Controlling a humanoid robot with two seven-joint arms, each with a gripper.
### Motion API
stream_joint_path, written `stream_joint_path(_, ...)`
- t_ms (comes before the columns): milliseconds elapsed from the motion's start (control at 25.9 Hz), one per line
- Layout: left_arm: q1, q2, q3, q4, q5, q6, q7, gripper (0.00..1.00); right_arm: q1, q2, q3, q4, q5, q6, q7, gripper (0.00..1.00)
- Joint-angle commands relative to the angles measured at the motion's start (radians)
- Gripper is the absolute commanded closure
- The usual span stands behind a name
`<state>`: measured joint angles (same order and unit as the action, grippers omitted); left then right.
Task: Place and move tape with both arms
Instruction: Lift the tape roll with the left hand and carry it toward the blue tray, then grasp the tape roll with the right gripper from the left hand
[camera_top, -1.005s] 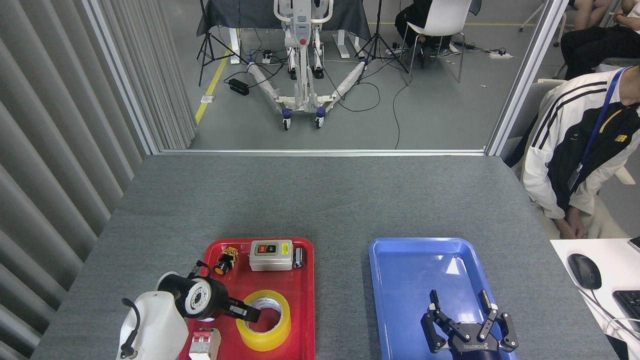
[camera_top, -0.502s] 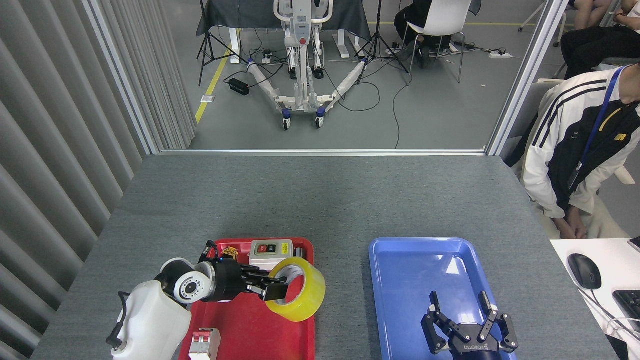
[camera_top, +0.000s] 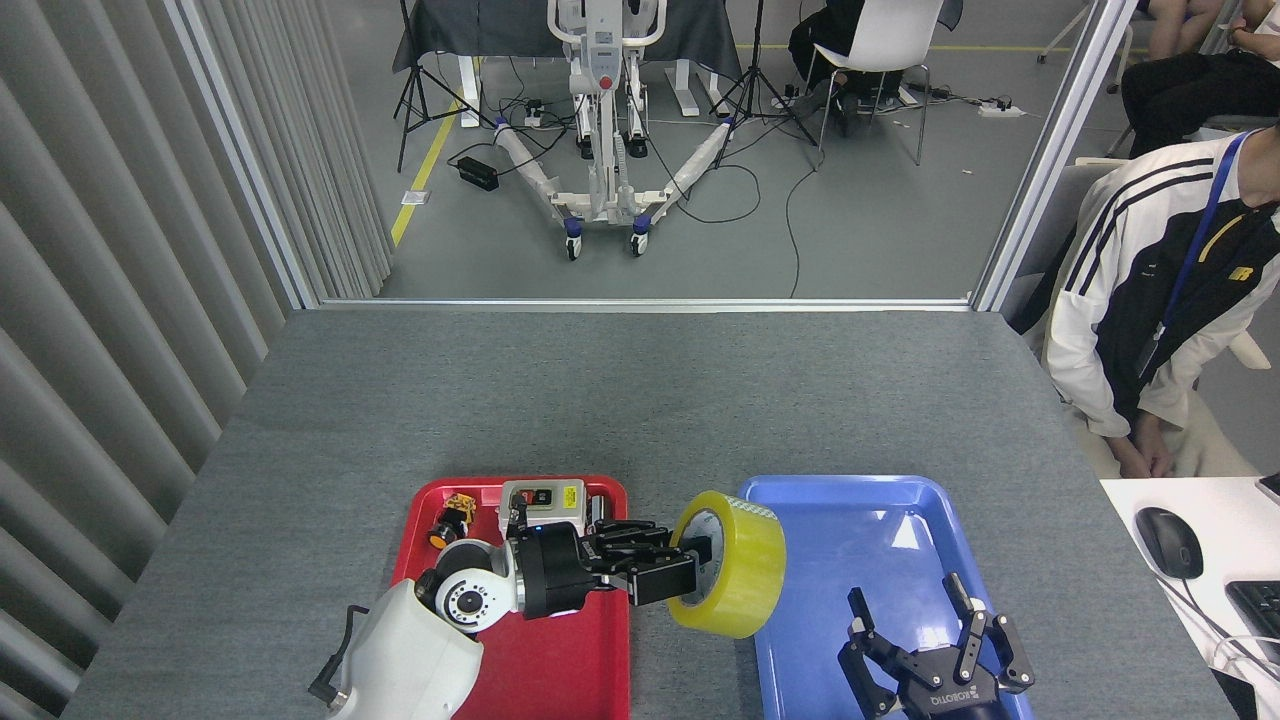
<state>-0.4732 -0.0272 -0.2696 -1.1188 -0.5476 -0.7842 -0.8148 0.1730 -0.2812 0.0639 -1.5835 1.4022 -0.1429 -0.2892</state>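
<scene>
A wide roll of yellow translucent packing tape with a white cardboard core (camera_top: 733, 577) hangs on edge above the strip of grey table between our two trays, its far side overlapping the rim of the blue plastic tray (camera_top: 800, 487). Our left gripper (camera_top: 690, 578), black-fingered, pinches the roll's wall, one finger inside the core. Our right gripper (camera_top: 932, 645) waits over the blue tray, fingers spread wide. On the red plastic tray (camera_top: 560, 670) lie a grey switch box (camera_top: 543, 497) and a small yellow-capped push button (camera_top: 450, 520).
</scene>
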Motion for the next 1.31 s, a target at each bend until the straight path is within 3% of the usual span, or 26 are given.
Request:
stream_joint_path(0, 0.001, -0.013, -0.007, 0.019, 0.002, -0.001, 0.013, 1.0, 0.01, -0.041, -0.039, -0.003, 0.043, -0.257, -0.09, 0.0)
stream_joint_path(193, 0.001, -0.034, -0.011, 0.033, 0.0, -0.001, 0.013, 1.0, 0.01, -0.076, -0.062, -0.015, 0.089, -0.642, -0.128, 0.0)
stream_joint_path(425, 0.004, -0.056, -0.023, 0.034, -0.009, -0.001, 0.011, 1.0, 0.011, -0.072, -0.038, -0.075, 0.138, -0.642, -0.126, 0.0)
stream_joint_path(618, 0.005, -0.057, -0.046, 0.033, -0.011, -0.001, 0.011, 1.0, 0.011, -0.061, -0.021, -0.078, 0.139, -0.642, -0.13, 0.02)
stream_joint_path(696, 0.007, -0.063, -0.06, 0.033, -0.012, -0.001, 0.011, 1.0, 0.013, -0.061, -0.019, -0.079, 0.141, -0.642, -0.13, 0.18)
stream_joint_path(812, 0.021, -0.065, -0.06, 0.031, -0.014, -0.001, 0.011, 1.0, 0.013, -0.061, -0.019, -0.078, 0.162, -0.642, -0.13, 0.62)
stream_joint_path(928, 0.039, -0.068, -0.062, 0.031, -0.014, -0.001, 0.011, 1.0, 0.011, -0.059, -0.016, -0.073, 0.187, -0.642, -0.13, 0.95)
stream_joint_path(966, 0.042, -0.074, -0.062, 0.03, -0.014, -0.001, 0.011, 1.0, 0.013, -0.061, -0.016, -0.072, 0.196, -0.642, -0.13, 1.0)
stream_joint_path(1198, 0.05, -0.077, -0.062, 0.024, -0.014, -0.001, 0.006, 0.98, 0.013, -0.059, -0.018, -0.069, 0.205, -0.642, -0.131, 1.0)
stream_joint_path(1275, 0.05, -0.077, -0.059, 0.022, -0.012, -0.001, 0.011, 0.62, 0.014, -0.059, -0.018, -0.07, 0.205, -0.642, -0.131, 1.0)
